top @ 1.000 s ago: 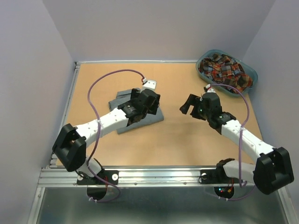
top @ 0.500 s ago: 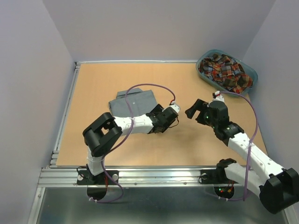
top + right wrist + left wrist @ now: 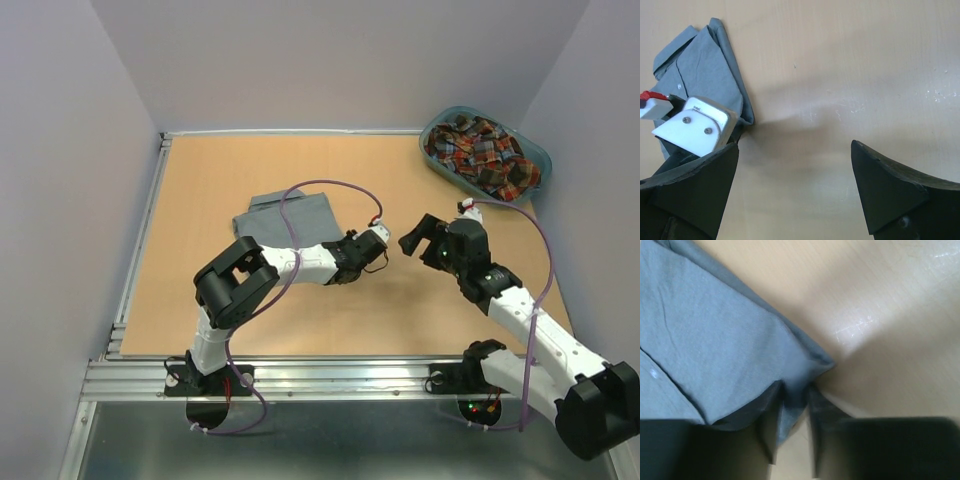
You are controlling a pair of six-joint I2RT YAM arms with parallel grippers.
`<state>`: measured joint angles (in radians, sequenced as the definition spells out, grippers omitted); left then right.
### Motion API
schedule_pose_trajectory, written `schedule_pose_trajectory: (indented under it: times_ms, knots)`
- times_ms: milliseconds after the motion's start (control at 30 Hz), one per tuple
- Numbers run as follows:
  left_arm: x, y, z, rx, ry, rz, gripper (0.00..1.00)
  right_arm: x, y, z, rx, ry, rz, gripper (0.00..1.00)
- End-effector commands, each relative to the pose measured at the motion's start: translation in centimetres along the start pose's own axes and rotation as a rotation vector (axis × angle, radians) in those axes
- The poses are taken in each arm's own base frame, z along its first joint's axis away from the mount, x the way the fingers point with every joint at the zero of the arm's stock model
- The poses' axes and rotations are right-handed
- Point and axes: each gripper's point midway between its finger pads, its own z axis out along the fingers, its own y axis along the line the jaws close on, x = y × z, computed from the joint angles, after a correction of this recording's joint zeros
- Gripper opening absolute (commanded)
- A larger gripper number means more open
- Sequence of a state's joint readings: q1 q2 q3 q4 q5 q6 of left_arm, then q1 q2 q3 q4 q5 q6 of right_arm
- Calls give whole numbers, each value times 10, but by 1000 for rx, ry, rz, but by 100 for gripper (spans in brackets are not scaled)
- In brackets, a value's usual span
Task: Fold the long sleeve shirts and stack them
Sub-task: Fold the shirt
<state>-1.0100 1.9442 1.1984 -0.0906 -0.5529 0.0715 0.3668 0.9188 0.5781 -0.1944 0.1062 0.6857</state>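
A plain grey long sleeve shirt [image 3: 290, 217] lies folded on the table left of centre. My left gripper [image 3: 349, 258] sits low at its near right corner. In the left wrist view the grey shirt [image 3: 715, 335] has that corner pinched between the narrow jaws of my left gripper [image 3: 795, 405]. My right gripper [image 3: 418, 238] hovers to the right, wide open and holding nothing. The right wrist view shows the right gripper [image 3: 795, 190] above bare table, with the grey shirt [image 3: 700, 70] at upper left. The plaid long sleeve shirt [image 3: 482, 152] lies crumpled in the basket.
A teal oval basket [image 3: 541, 158] stands at the far right corner of the tan table [image 3: 200, 190]. Grey walls close in the table on three sides. The left arm's purple cable [image 3: 325, 186] loops over the grey shirt. A metal rail [image 3: 330, 378] runs along the near edge.
My left arm swung from over the grey shirt to its near right corner, dropped low, and closed its jaws on the cloth. My right gripper shifted slightly right and stayed open.
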Motion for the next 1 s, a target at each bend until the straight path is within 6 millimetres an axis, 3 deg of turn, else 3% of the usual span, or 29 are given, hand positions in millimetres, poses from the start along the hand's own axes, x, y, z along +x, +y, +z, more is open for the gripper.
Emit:
schedule_pose_trajectory:
  times_ms: [0, 33, 133, 233, 300, 467, 500, 600, 633, 833, 967]
  knots:
    - [-4, 6, -1, -24, -7, -21, 27, -2, -3, 4, 14, -13, 10, 98]
    - [-4, 7, -1, -22, -10, -27, 21, -2, -3, 4, 14, -13, 12, 98]
    - [-2, 8, 0, -19, -11, -47, 19, -2, -1, 5, 8, -10, 13, 98]
    - [-3, 9, -2, -3, -18, -73, 2, -2, 3, 5, -9, -2, 13, 98]
    - [-5, 10, -7, 8, -31, -94, 0, 1, 9, 9, -29, 26, 17, 98]
    - [-14, 12, -29, 67, -92, -197, 0, 17, 32, 26, -116, 138, 79, 100]
    - [-8, 11, -30, 76, -88, -204, 0, 30, 39, 32, -144, 205, 118, 100]
    - [-6, 10, -39, 108, -103, -245, 0, 32, 63, 44, -242, 242, 200, 100]
    - [-5, 9, -40, 113, -105, -252, 0, 42, 65, 52, -255, 293, 221, 100]
    - [4, 10, -54, 146, -114, -313, 0, 51, 100, 77, -418, 395, 314, 100]
    - [5, 12, -65, 170, -147, -358, 0, 76, 109, 101, -446, 501, 368, 100]
